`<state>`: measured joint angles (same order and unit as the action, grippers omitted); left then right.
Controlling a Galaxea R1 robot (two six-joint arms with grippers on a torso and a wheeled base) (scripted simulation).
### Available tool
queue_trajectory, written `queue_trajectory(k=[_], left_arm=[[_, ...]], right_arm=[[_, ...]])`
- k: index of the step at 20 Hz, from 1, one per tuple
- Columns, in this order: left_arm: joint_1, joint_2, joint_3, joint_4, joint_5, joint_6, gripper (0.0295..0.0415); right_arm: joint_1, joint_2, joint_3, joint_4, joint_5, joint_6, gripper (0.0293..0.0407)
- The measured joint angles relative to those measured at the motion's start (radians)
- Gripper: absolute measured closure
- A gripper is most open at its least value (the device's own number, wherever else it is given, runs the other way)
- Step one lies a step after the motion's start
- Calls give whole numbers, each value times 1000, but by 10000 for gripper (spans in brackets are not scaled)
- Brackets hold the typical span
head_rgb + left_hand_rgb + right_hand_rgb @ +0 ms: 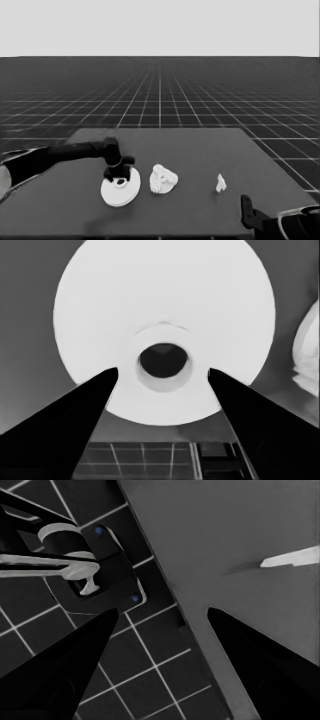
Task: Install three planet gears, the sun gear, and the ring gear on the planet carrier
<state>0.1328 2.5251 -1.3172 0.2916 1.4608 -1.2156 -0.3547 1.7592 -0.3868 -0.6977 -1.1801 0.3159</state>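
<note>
The left gripper (118, 175) is seen down over the larger round part (120, 186), a big white thick-rimmed disc with a small centre hole, lying on the left half of the dark table (200, 145). In the left wrist view the two black fingers (75, 420) are spread wide, one either side of the raised collar around the hole, and nothing is clamped between them; whether the tips touch the disc cannot be told. Just beside the disc, toward the table's middle, a knobbly white cluster (163, 179) is found: most likely the smaller round part with the small toothed gears on it, though the separate pieces cannot be made out. A thin white piece (220, 183) is left well apart on the right side. The right gripper (247, 210) is parked at the lower right corner, its fingers (65, 670) held apart and bare over the table's corner. The step in hand is judged to be the pick-up of the large disc. It would be done best with the fingers kept centred on the collar and closed evenly, so the disc is lifted level, not tilted. Little room is offered between disc and cluster, so a straight lift before any sideways travel is advised; the front edge is near, while open table is available behind.
</note>
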Motion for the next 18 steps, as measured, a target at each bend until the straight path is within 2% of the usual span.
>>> queue_trajectory(k=[6,7,16,18], left_arm=[[21,8,-23,18,-13,10,326],[22,8,-23,19,-14,10,361],[22,8,-24,19,-14,10,362],[-109,-25,69,-103,49,-34,362]], right_arm=[[0,0,0,0,0,0,315],[0,0,0,0,0,0,315],[0,0,0,0,0,0,315],[0,0,0,0,0,0,315]])
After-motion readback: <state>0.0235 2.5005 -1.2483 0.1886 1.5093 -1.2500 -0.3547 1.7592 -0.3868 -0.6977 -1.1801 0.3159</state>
